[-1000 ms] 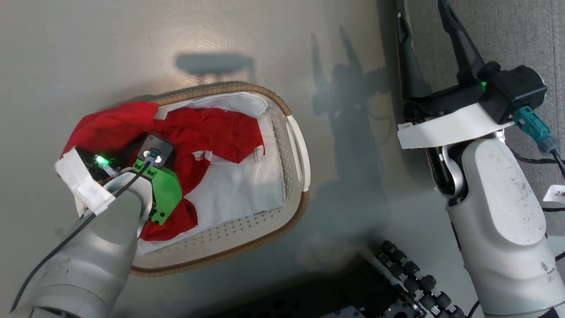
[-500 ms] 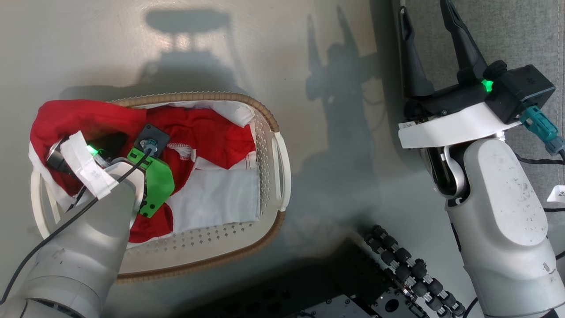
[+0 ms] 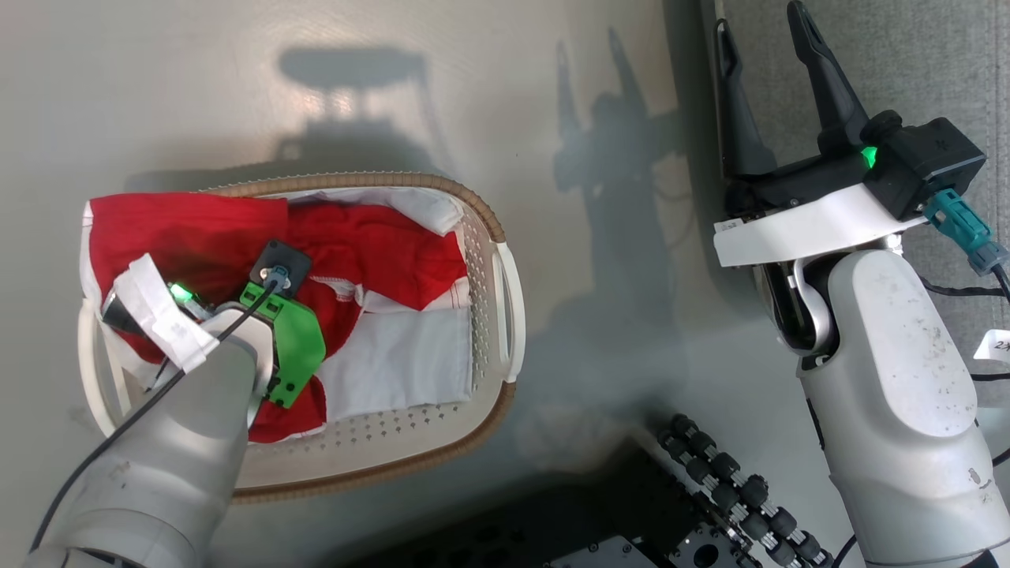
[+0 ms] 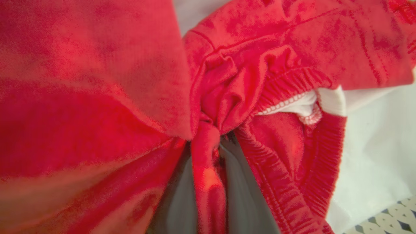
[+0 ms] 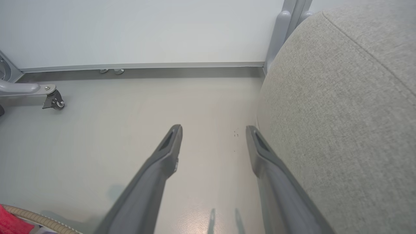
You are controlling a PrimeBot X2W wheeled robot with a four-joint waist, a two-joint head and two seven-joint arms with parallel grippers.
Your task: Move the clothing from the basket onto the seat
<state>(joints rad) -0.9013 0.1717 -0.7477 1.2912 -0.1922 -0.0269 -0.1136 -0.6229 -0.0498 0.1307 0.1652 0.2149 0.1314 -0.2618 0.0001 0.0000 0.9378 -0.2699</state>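
The clothing (image 3: pixel 197 237) is soft, light and limp. When lifted it will drape and stretch, and a 2nd piece may be dragged along. It lies along the far side and left of the basket (image 3: pixel 505 300), spilled over the far-left rim, above a white lining cloth (image 3: pixel 402 363). A bunched fold near the elastic hem is a good hold. There the left gripper (image 4: pixel 213 146) is seen closed almost fully, w/ red cloth pinched between its fingers. The right gripper (image 3: pixel 757 31) is wide open and empty, just beside the edge of the seat (image 3: pixel 907 63). Bare floor (image 3: pixel 316 95) lies between basket and seat, so room for carrying is judged enough, but the rim could catch a hem.
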